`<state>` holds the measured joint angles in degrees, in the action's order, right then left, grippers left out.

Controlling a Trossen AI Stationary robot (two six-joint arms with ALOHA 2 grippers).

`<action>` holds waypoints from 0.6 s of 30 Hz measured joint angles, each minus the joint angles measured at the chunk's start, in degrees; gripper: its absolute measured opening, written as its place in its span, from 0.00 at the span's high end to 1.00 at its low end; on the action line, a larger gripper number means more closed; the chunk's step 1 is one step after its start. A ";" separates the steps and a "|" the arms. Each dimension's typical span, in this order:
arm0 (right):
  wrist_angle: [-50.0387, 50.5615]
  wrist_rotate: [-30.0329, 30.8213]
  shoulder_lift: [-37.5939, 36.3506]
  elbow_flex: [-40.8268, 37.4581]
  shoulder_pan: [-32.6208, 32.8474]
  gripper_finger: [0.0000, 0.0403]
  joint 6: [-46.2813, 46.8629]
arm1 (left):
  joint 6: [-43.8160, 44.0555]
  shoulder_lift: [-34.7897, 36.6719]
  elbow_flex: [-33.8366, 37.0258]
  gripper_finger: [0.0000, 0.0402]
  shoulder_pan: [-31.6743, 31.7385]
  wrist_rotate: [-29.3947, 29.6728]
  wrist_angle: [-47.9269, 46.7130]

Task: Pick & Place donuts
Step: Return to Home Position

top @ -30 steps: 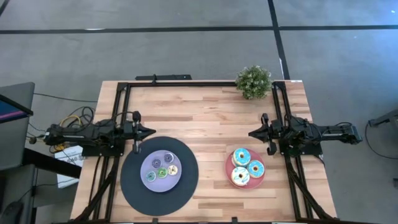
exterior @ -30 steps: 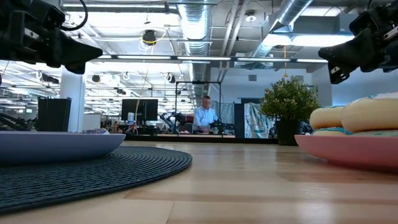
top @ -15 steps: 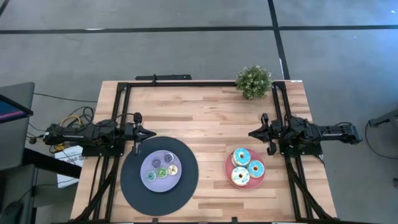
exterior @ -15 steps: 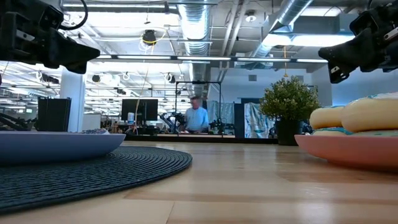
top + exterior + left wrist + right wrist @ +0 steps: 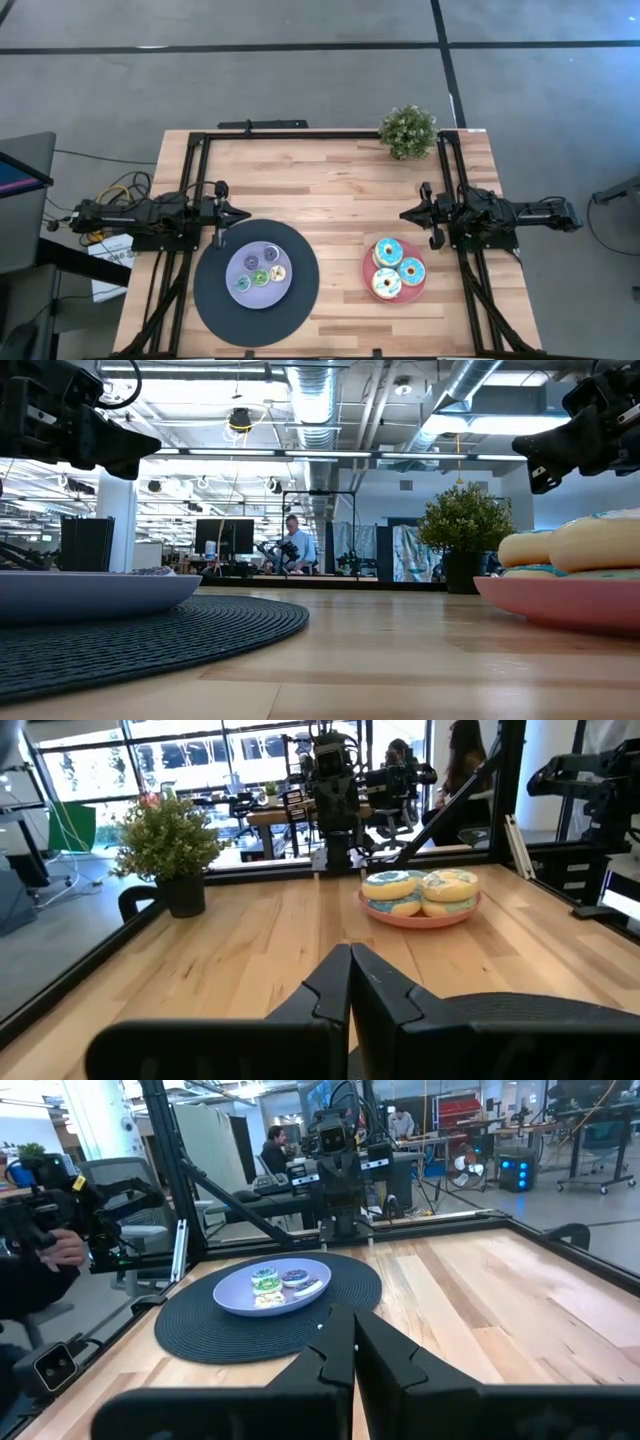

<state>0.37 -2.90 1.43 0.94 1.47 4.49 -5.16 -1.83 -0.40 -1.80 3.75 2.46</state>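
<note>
More than three larger donuts (image 5: 396, 268), iced blue and white with sprinkles, lie on a pink plate (image 5: 367, 273) at the table's right; the left wrist view shows them (image 5: 420, 888) too. Several coin-sized donuts (image 5: 260, 272) lie on a lavender plate (image 5: 232, 268), which rests on a big black disc (image 5: 210, 300) at the left. My left gripper (image 5: 245, 212) hovers shut just beyond the disc's far-left rim. My right gripper (image 5: 403, 213) hovers shut beyond the pink plate's far side. Both point toward the table's middle, and their fingers meet in the wrist views (image 5: 350, 960) (image 5: 354, 1325).
A small potted plant (image 5: 408, 130) stands at the far right corner. Black frame rails (image 5: 300, 134) run along the far edge and both sides. Bare wood lies between the two plates and across the table's middle. A person (image 5: 294, 545) is in the room far behind.
Neither arm and no donut has moved. The person far behind the table has walked toward the left of the low view.
</note>
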 joint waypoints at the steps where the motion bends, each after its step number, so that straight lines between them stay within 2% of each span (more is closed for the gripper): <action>1: 0.00 0.00 0.00 0.01 0.00 1.00 0.00 | -0.16 0.00 0.00 1.00 0.00 0.00 0.00; 18: 0.02 -0.02 0.00 0.01 -0.01 1.00 0.02 | 1.09 -0.04 0.02 1.00 0.00 -0.07 0.00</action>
<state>0.38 -2.92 1.43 0.95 1.46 4.51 -4.07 -1.87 -0.38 -1.80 3.67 2.46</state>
